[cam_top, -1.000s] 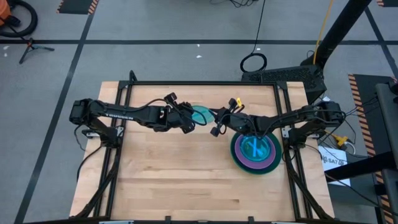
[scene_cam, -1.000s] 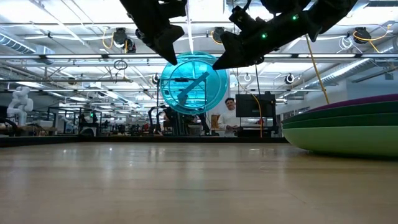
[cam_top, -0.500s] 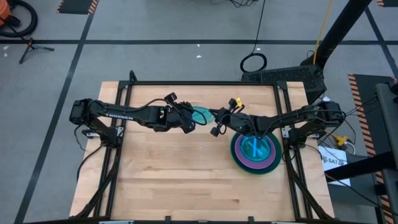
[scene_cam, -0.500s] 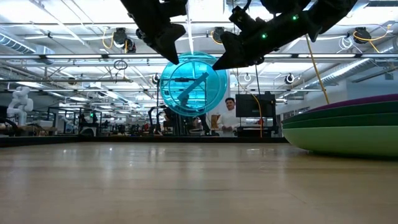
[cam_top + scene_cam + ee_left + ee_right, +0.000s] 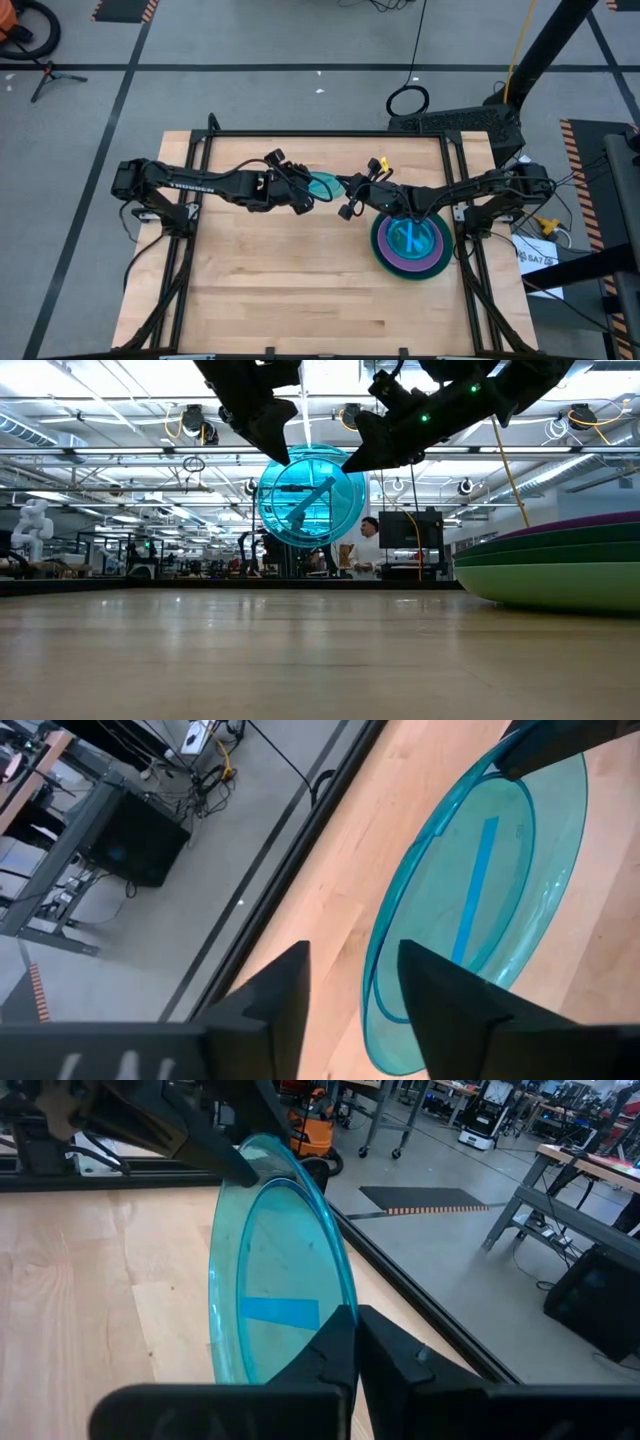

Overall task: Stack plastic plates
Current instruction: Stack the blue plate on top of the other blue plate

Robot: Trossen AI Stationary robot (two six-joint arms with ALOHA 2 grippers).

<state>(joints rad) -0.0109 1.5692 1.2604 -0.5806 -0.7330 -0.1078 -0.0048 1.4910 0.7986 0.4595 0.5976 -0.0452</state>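
Nothing has shifted on the bench (image 5: 270, 300) except the left claw (image 5: 350, 985), whose fingers have parted around the rim of the cyan plate (image 5: 312, 496). That plate hangs on edge in mid-air near the far edge, handed across: the right claw (image 5: 352, 1342) is clenched on its rim. Both arms reach inward, nearly level, meeting at the plate. Its likely destination, the plate stack (image 5: 411, 244), sits by the right edge.

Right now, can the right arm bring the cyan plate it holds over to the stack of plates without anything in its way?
Probably yes. The right gripper is shut on the cyan plate, held on edge above the table, and the left gripper has opened. The stack lies beside the right arm, nothing between.
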